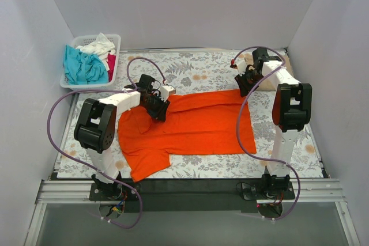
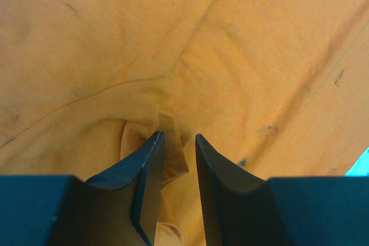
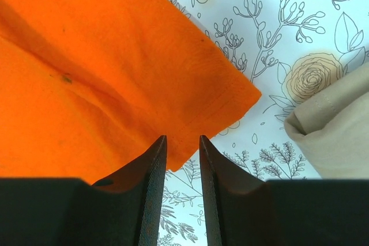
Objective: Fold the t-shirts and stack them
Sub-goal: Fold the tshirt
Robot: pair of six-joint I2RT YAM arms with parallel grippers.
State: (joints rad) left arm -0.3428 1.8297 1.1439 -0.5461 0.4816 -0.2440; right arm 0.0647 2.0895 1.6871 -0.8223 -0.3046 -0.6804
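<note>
**Layout.** Orange t-shirt (image 1: 196, 128) lies spread flat across the middle of the tabletop (image 1: 196, 70), one sleeve pointing at the near edge. Flat spreading exposes the far hem for a two-point pick.

**Left end effector** (image 2: 176, 136): jaws narrow, a raised pleat of orange cloth beneath them, not pinched. In the top view it sits over the left part of the shirt, in from the edges.

**Right end effector** (image 3: 181, 138): jaws narrow at the far right corner, with the hem reaching in between the tips. The cloth shows no bunching there, so this is judged not to be a grip.

**Reading.** The grippers sit well apart, only the right one at the far edge. This likely sets up a fold.

**Other shirts.** Tan t-shirt (image 3: 337, 125) lies just beside the right corner, apparently folded; it is probably the stack base. Teal t-shirt (image 1: 83, 67) and white t-shirt (image 1: 98, 45) wait in the basket (image 1: 118, 41) at far left.
</note>
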